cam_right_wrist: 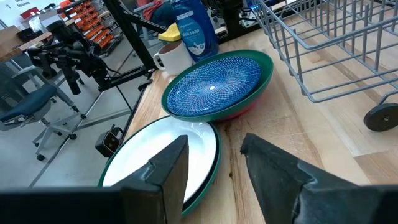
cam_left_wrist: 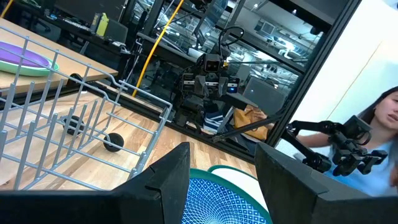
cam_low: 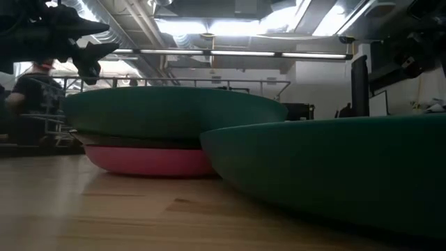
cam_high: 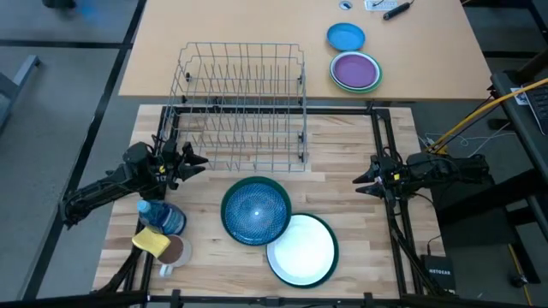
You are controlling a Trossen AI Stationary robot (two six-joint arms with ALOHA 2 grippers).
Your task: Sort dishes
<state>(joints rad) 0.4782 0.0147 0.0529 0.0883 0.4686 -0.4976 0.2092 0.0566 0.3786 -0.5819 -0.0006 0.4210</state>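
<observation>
Pale wood planks make up the near counter (cam_high: 342, 162), framed by dark metal rails; a smoother tan counter (cam_high: 257, 43) adjoins it on the far side.

Wire dish rack (cam_high: 242, 107) straddles the seam between the two, empty of dishes, small black wheels at its base.

Green bowl with blue inside (cam_high: 256, 210) sits at the centre of the near counter, stacked on a pink dish (cam_low: 148, 160) with a brown layer showing between them in the low view. White green-rimmed plate (cam_high: 301, 249) lies just right and nearer, its rim tucked under the bowl's edge.

Near left corner: blue soap bottle (cam_high: 163, 216), yellow sponge (cam_high: 151, 241), white mug (cam_high: 175, 252), clustered together.

Far right on the tan counter: bright-blue dish (cam_high: 346, 37) and purple dish with pale green rim (cam_high: 355, 71), close together, well apart from the stack.

Left pincer (cam_high: 195, 160) hangs over the left of the near counter, beside the rack's near corner, fingers spread, holding nothing. Right pincer (cam_high: 364, 179) hangs at the right edge, fingers spread, empty, pointing toward the stack.

Room: ceiling ducts and strip lights, shelving and cables, an office chair (cam_right_wrist: 25, 106). A person (cam_left_wrist: 379, 137) shows beyond the counter in the left wrist view.
</observation>
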